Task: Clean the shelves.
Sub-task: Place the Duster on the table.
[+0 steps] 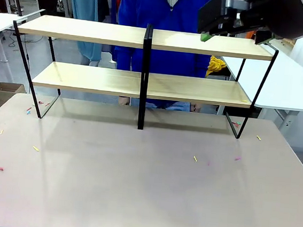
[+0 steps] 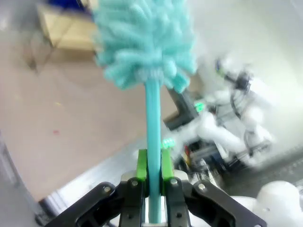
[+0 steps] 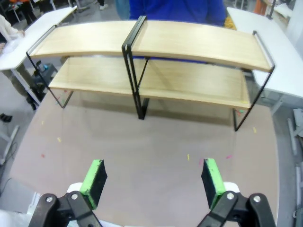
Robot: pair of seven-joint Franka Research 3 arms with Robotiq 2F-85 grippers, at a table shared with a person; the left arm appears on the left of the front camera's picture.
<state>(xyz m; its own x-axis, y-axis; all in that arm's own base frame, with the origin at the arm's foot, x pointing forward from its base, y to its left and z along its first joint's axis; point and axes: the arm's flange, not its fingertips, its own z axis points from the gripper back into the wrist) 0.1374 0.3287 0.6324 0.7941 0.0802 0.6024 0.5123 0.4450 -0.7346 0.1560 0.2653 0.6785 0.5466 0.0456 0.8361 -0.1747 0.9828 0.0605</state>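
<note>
The shelves (image 1: 143,83) stand at the far side of the beige tabletop (image 1: 133,192), a wide two-tier rack of four smooth, light wooden boards on a thin black metal frame with a black central upright; no writing can be read on them. Small coloured scraps (image 1: 195,158), yellow and pink, lie scattered over the matte tabletop nearer the robot. Behind the rack stands a person in a blue coat (image 1: 145,16). The right end effector (image 3: 154,182), black with green pads, hangs above the tabletop with its fingers wide apart and nothing between them. The left end effector (image 2: 154,172) is clamped on the slim turquoise handle of a fluffy turquoise duster (image 2: 144,42), its fuzzy head upward in the blurred left wrist view.
</note>
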